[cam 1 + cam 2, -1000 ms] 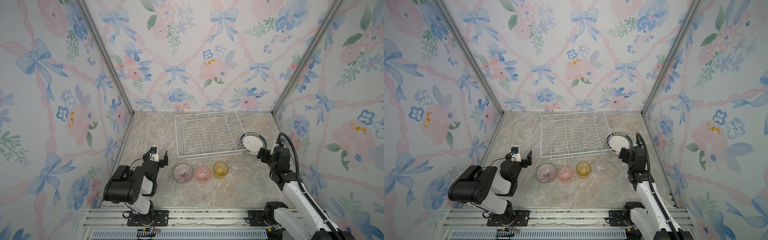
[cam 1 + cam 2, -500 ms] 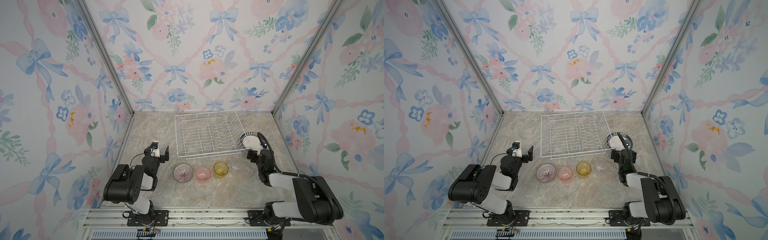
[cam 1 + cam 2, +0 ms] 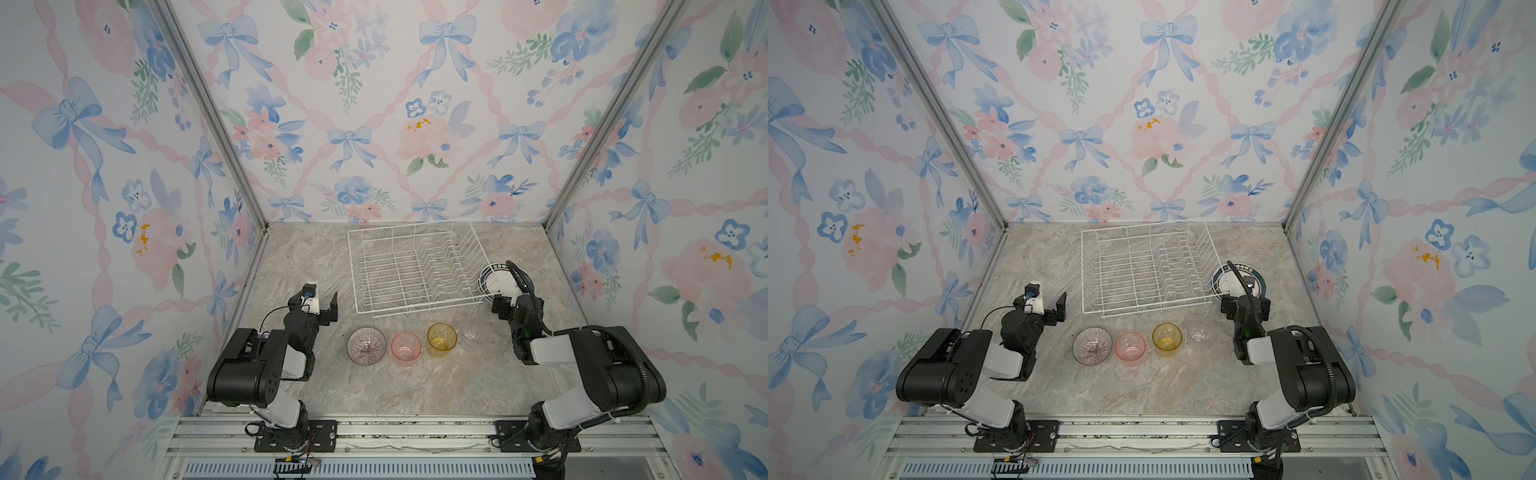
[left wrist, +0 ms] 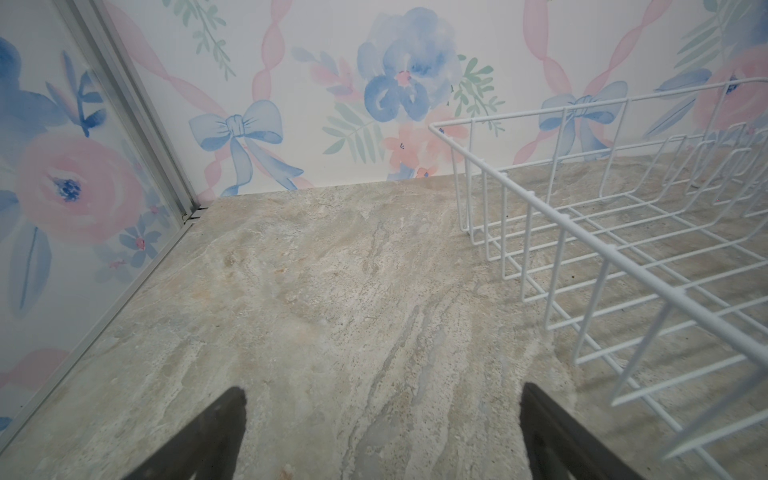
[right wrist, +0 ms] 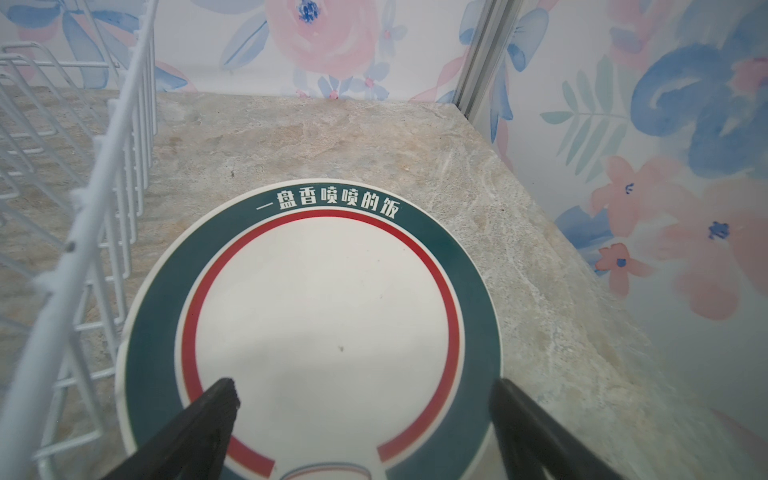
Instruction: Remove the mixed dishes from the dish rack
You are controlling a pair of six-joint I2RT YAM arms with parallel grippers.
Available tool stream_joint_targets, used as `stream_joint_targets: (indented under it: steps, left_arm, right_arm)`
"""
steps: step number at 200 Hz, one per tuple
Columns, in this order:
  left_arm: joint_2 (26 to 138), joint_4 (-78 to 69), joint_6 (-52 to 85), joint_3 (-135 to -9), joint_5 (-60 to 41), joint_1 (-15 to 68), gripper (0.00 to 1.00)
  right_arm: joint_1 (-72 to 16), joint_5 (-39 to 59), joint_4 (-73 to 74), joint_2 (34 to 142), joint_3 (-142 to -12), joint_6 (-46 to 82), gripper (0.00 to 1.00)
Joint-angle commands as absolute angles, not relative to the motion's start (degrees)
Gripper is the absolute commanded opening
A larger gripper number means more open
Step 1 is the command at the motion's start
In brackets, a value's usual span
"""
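Observation:
The white wire dish rack (image 3: 415, 270) (image 3: 1150, 270) stands at the back middle with nothing in it. A white plate with a dark green rim (image 3: 492, 272) (image 3: 1257, 277) (image 5: 324, 324) lies flat on the counter against the rack's right side. In front of the rack stand a pink-striped bowl (image 3: 366, 345) (image 3: 1092, 346) and pink (image 3: 406, 346), yellow (image 3: 441, 338) and clear (image 3: 472, 332) tumblers in a row. My right gripper (image 3: 508, 298) (image 5: 365, 386) hovers open over the plate's near edge, holding nothing. My left gripper (image 3: 322, 297) (image 4: 382, 395) is open over bare counter, left of the rack (image 4: 623, 249).
Floral walls close in the marble counter on three sides. Both arms sit folded low near the front rail (image 3: 415, 428). The rack's wire side (image 5: 62, 208) stands close beside my right gripper.
The right arm has folded back and down, and its gripper has drawn in over the plate's near edge. The left gripper has shifted slightly toward the back. The dishes have not moved.

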State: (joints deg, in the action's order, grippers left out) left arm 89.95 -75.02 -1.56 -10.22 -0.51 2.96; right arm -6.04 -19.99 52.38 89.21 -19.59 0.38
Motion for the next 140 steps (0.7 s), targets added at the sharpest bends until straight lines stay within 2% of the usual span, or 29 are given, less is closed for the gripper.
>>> stream_joint_targets:
  steps: [1, 140]
  left_arm:
    - [89.74, -74.52, -2.29, -11.08, -1.04, 2.64, 0.98]
    - [89.81, -74.50, -2.29, -11.15, -1.03, 2.64, 0.98]
  right_arm:
    - [-5.75, -19.86, 55.06, 89.03, -21.16, 1.12, 0.97]
    - [-5.69, -19.76, 54.93, 89.03, -21.19, 1.10, 0.97]
